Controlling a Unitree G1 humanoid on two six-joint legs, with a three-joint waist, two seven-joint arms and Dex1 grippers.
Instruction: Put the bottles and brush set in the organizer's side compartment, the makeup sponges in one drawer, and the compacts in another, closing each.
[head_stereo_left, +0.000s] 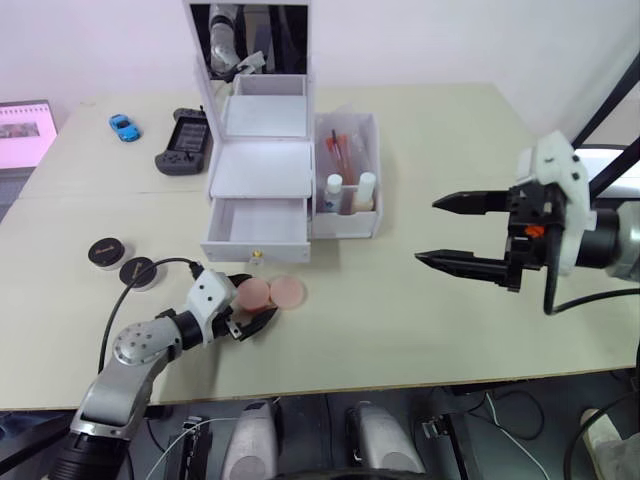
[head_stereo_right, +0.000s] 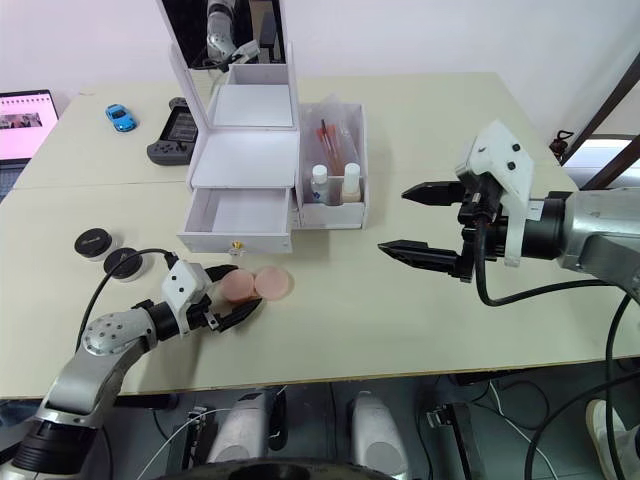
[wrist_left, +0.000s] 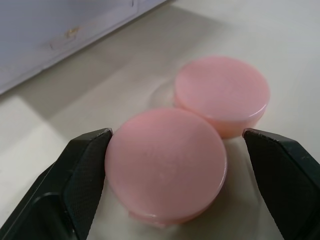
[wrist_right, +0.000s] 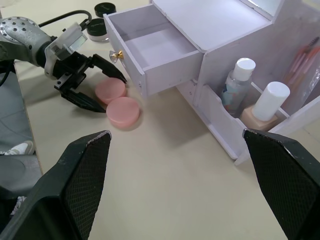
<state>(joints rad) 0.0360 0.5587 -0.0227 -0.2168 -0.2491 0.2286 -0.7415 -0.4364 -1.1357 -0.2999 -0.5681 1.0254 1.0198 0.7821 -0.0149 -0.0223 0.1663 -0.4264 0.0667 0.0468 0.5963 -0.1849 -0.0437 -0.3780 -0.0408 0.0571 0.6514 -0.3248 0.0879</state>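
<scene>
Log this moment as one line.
left end effector: open, straddling near sponge | right end effector: open, idle | lower drawer: open, empty

Head stereo pair looks down over pale beige table (head_stereo_left: 420, 320); L wrist cam v. close on two round peach-pink sponges (wrist_left: 167, 170); R wrist cam farther back, same sponges shared.

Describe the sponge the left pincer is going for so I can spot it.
Find the white organizer with its open drawer. On the table in front lie two pink makeup sponges. It is the one between the left pincer fingers, not its touching neighbour.
</scene>
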